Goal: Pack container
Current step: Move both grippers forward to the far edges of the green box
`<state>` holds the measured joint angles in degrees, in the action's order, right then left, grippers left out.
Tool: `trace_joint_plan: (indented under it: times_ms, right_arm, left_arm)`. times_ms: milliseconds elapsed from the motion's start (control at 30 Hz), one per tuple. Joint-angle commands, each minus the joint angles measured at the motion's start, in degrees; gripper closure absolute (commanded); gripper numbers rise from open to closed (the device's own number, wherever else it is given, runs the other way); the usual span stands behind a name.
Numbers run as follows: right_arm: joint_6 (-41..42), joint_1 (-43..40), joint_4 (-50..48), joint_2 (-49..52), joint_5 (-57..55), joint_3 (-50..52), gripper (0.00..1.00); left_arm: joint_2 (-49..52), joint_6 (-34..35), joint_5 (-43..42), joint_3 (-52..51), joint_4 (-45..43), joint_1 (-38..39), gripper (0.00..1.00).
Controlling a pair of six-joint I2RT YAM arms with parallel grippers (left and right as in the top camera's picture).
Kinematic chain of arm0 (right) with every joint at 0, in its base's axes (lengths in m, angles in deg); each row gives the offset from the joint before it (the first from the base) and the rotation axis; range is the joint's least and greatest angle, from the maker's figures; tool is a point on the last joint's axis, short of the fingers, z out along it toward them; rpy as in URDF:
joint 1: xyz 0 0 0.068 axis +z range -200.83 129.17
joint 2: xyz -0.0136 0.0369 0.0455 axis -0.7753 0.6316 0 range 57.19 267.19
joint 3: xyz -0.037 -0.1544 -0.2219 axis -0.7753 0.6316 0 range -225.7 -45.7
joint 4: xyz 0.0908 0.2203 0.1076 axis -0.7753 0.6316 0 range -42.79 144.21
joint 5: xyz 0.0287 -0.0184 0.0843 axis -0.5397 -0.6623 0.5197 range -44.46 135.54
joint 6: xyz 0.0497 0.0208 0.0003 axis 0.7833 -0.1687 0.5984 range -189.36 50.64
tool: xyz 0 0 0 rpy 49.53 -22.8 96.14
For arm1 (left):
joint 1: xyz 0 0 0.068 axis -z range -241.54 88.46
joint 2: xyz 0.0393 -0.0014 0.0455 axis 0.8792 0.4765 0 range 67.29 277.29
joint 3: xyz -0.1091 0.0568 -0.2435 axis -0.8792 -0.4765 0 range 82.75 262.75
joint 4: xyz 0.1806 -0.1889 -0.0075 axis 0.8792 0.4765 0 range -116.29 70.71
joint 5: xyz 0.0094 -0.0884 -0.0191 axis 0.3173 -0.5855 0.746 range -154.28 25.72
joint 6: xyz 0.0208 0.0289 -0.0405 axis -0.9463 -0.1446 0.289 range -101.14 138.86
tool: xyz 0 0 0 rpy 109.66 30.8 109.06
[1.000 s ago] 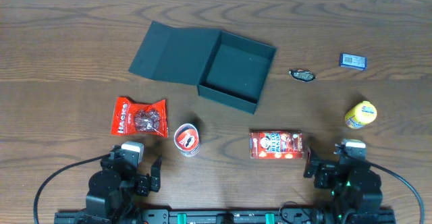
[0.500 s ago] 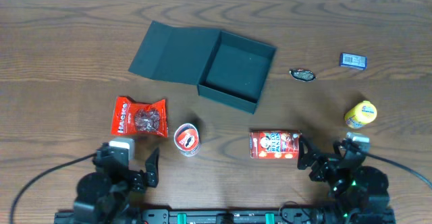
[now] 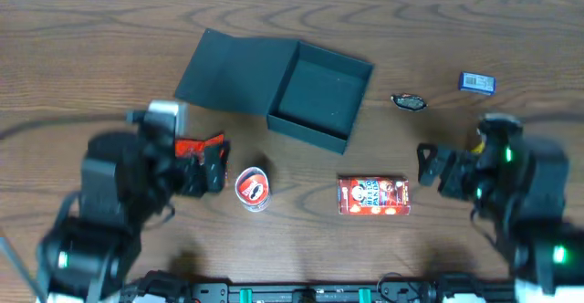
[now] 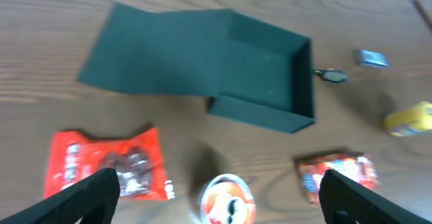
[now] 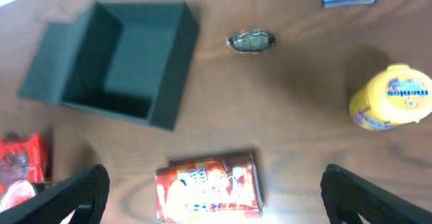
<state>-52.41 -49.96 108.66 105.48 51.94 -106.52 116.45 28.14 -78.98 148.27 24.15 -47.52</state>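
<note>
**The big box lies open on the bench**

The brown wood bench point(image 3: 73, 47) holds everything. The dark green container point(image 3: 324, 93) sits near the middle, with its lid lying flat to the left. The left claw point(image 4: 219, 177) is spread wide apart. The right claw point(image 5: 214, 173) is spread wide too. In front of the container are a red snack bag point(image 4: 108, 166), a red carton point(image 3: 372, 195) and a round tin point(image 3: 253, 188). A yellow bottle point(image 5: 391, 97) and a little blue packet point(image 3: 477, 83) are off to the right.
</note>
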Motion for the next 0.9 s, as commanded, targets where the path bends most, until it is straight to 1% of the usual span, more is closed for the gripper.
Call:
trace_joint_plan:
  times_ms: [0,133,167,200,233,333,367,433,533,633,733,867]
  right_arm:
    - [-4.46,0.2,5.46,9.18,-0.07,-8.96,0.01]
    - [-7.72,0.2,14.78,21.66,2.1,-20.63,0.01]
    - [-7.82,0.17,15.52,24.44,3.37,-22.86,0.01]
    - [-7.8,0.17,15.37,26.29,3.74,-23.91,0.01]
    - [-7.8,0.2,14.91,27.17,3.82,-24.04,0.01]
    - [-8.17,0.2,13.94,29.0,5.75,-24.04,0.01]
    - [-8.33,0.2,13.6,29.51,5.35,-24.13,0.01]
    - [-6.03,0.26,15.41,31.1,1.7,-25.7,0.01]
    - [-4.76,0.33,19.1,34.29,-2.75,-29.94,0.01]
    - [-4.76,0.33,23.52,39.36,-6.23,-37.94,0.01]
    - [-4.79,0.33,27.12,45.62,-6.6,-47.54,0.01]
    - [-4.87,0.33,29.94,54.27,-6.58,-57.57,0.01]
  left_arm:
    - [6.84,1.42,-8.37,6.84,1.57,-0.17,0.05]
    - [14.58,2.23,-18.67,13.29,0.33,-0.17,0.05]
    - [15.43,2.32,-20.98,13.7,2.12,-0.17,0.05]
    - [15.91,2.32,-21.07,13.66,4.13,-0.17,0.05]
    - [16.11,2.29,-20.24,13.66,5.11,-0.17,0.05]
    - [16.46,2.34,-17.4,13.64,4.46,-0.17,0.05]
    - [16.7,3.67,-15.69,13.68,4.33,-0.17,0.05]
    - [18.16,11.87,-6.25,14.38,6.95,-0.17,0.05]
    - [20.68,12.7,-5.25,15.41,7.93,-0.17,0.04]
    - [24.81,13.99,-5.16,18.16,8.57,-0.17,0.05]
    - [30.62,14.93,-3.76,23.21,12.68,-0.17,0.05]
    - [37.4,13.46,-0.94,28.44,17.38,-0.17,0.05]
